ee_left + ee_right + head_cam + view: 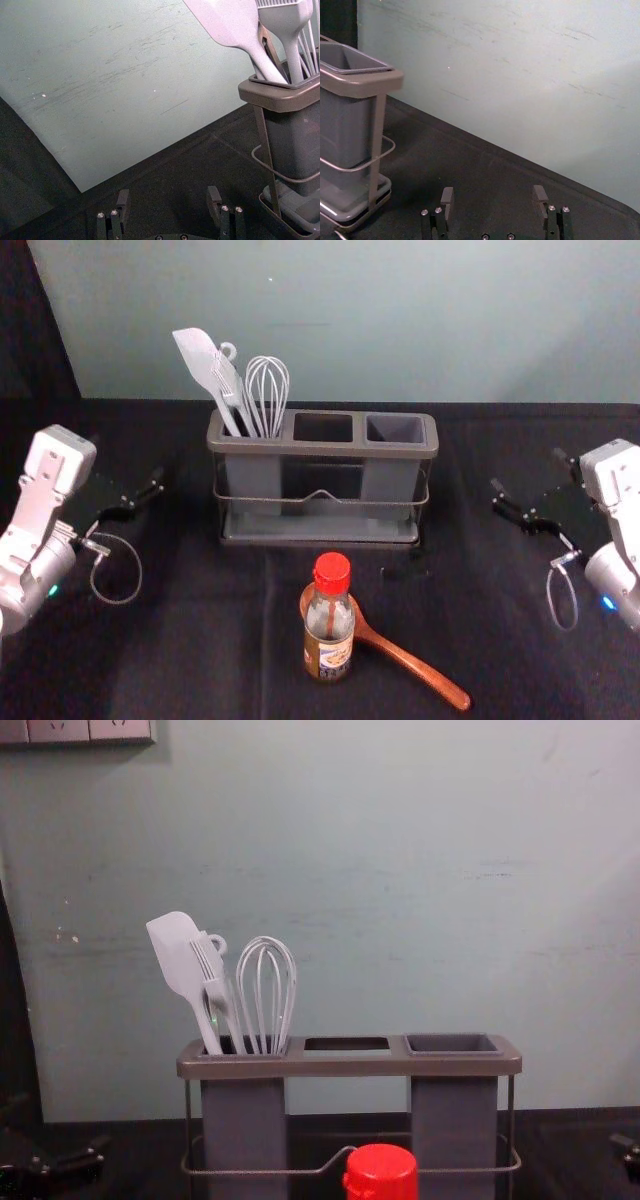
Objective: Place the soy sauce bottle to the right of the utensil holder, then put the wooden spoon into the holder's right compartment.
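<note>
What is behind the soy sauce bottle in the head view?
The wooden spoon: its bowl peeks out left of the bottle, its handle right. The bottle covers the bowl's middle. Farther back stands the utensil holder.

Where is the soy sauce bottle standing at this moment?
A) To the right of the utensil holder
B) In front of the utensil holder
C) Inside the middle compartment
B: the soy sauce bottle stands upright on the near side of the utensil holder, by the wooden spoon.

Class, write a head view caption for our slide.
Soy sauce bottle and wooden spoon before the utensil holder, left gripper and right gripper open at either side.
</note>
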`<state>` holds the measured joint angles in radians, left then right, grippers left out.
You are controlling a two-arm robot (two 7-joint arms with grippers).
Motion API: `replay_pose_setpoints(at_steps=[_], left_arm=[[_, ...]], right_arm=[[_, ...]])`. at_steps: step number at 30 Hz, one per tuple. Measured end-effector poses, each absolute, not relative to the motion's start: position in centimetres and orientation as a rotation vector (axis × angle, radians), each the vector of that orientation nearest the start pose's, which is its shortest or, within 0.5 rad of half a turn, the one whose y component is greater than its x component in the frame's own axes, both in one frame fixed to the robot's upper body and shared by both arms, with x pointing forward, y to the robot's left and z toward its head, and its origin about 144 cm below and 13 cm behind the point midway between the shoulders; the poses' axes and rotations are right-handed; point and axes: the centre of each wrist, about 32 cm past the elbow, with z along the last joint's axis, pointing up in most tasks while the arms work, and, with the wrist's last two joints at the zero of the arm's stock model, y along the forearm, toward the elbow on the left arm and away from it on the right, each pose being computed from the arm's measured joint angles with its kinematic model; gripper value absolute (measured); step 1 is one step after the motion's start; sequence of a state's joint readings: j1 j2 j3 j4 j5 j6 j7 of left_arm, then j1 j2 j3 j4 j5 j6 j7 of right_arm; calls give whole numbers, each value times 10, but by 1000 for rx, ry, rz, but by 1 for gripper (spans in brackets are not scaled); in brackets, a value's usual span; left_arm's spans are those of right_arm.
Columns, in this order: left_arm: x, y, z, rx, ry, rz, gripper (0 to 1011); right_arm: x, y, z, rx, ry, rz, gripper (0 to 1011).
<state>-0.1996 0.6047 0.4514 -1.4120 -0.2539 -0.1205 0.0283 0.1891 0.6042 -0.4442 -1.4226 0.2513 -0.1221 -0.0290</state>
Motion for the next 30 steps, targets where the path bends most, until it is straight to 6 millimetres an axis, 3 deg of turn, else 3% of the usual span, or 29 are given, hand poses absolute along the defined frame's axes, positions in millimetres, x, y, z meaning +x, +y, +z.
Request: replay_pose_setpoints(at_steps=[30], left_arm=[[489,310,1140,304,-285,1248,1000]], right_arm=[[389,-266,1146,-91,-285,-1145,1004]])
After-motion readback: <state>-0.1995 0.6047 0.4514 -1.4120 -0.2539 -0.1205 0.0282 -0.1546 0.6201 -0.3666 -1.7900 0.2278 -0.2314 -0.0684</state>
